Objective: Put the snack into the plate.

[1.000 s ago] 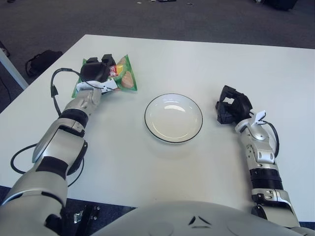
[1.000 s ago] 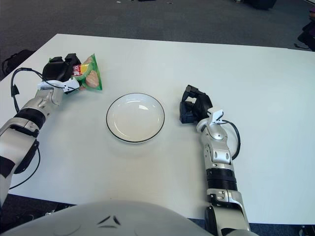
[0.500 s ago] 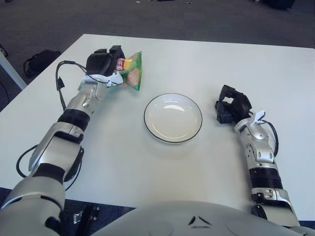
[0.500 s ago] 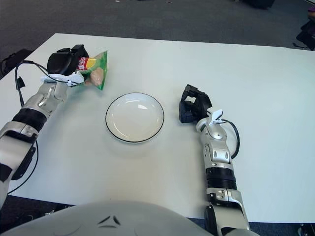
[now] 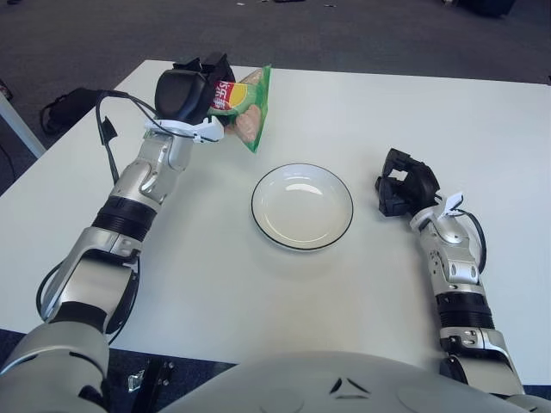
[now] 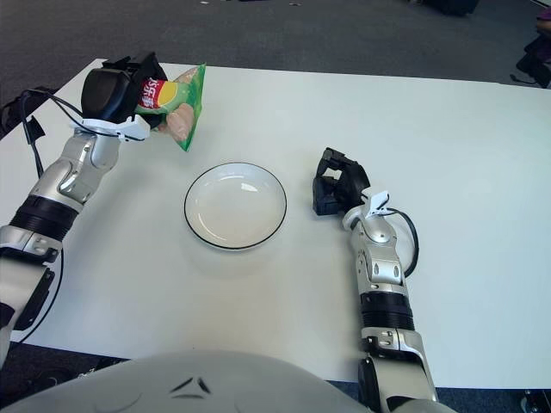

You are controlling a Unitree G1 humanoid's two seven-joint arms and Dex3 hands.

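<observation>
A green snack bag (image 5: 247,105) with a red label hangs in the air, up and left of the plate, clear of the table. My left hand (image 5: 191,93) is shut on the bag's left end. The white plate (image 5: 302,206) with a dark rim sits empty at the table's middle. My right hand (image 5: 405,184) shows to the right of the plate, fingers curled, holding nothing.
The white table (image 5: 362,120) fills the view; its left edge runs diagonally by my left arm. A black cable (image 5: 108,129) loops beside my left forearm. A dark bag (image 5: 73,106) lies on the floor off the table's left side.
My left hand has lifted the snack bag off the table and carried it up and to the right, toward the plate. The right hand has stayed still.
</observation>
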